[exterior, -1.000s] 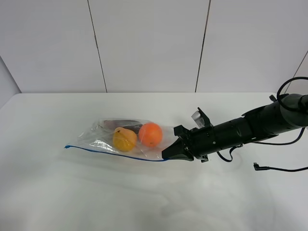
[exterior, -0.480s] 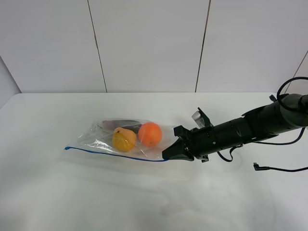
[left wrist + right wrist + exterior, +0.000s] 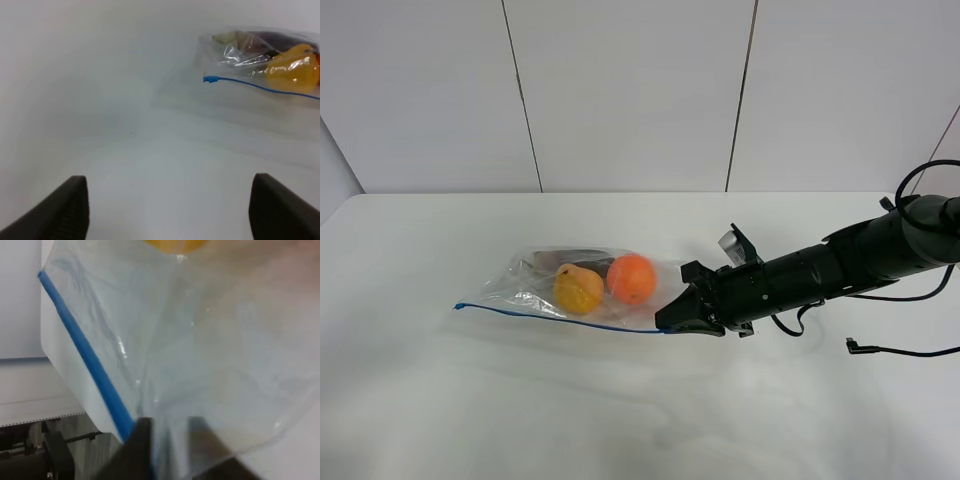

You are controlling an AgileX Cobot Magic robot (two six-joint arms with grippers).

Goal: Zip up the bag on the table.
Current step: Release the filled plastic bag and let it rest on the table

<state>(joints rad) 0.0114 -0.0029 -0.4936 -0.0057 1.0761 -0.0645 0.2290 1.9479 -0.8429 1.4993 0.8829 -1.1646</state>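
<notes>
The clear bag (image 3: 585, 285) lies on the white table (image 3: 470, 400), with an orange fruit (image 3: 633, 279) and a yellow fruit (image 3: 578, 290) inside. Its blue zip strip (image 3: 560, 318) runs along the near edge. My right gripper (image 3: 667, 323) sits at the strip's right end. In the right wrist view its jaws (image 3: 170, 450) stand slightly apart, with the strip (image 3: 85, 355) and the bag's corner (image 3: 200, 340) between them. My left gripper (image 3: 167, 210) is open and holds nothing. It hovers over bare table, short of the strip's left end (image 3: 212, 79) and the bag (image 3: 260, 55).
A black cable with a plug (image 3: 860, 347) lies on the table in front of the right arm. A dark item (image 3: 582, 262) lies inside the bag behind the fruit. A white panelled wall stands behind the table's far edge.
The right gripper's jaws have parted slightly at the bag's right corner. The bag and both arms stay about where they were.
</notes>
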